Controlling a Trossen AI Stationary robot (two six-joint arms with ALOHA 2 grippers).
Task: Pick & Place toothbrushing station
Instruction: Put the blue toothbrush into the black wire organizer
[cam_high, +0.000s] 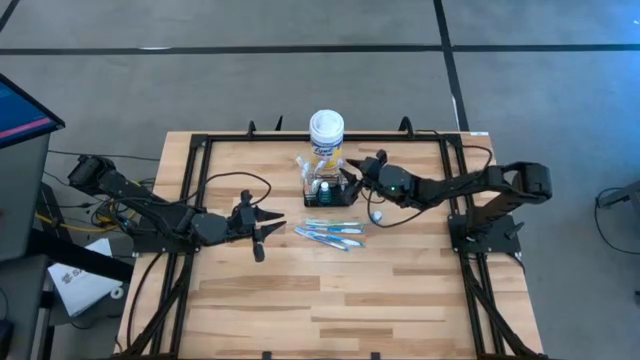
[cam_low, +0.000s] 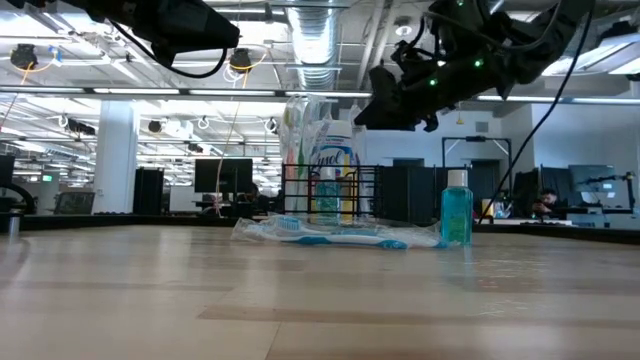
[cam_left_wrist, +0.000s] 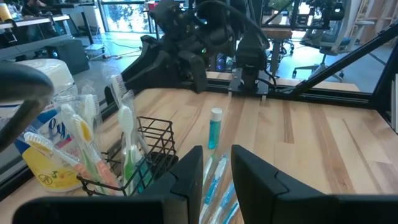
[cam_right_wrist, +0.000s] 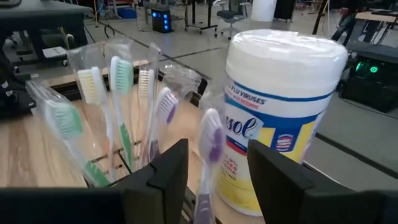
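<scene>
Caddy (cam_high: 331, 187) sits just in front of the canister (cam_high: 327, 131), holding wrapped brushes (cam_right_wrist: 118, 93) upright. Right gripper (cam_high: 352, 174) hovers over it, fingers apart around a purple brush (cam_right_wrist: 211, 140), probably dropping it in. Left gripper (cam_high: 262, 229) waits beside the caddy, fingers slightly apart, empty.

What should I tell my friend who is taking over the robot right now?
Right claw: open, just above the black wire caddy, holding nothing.
Left claw: waiting left of the loose toothbrushes, holding nothing.
Caddy stands in front of the yellow wipes can, with wrapped toothbrushes upright inside.
Left: several wrapped toothbrushes lie on the table; a small blue bottle stands nearby.
</scene>
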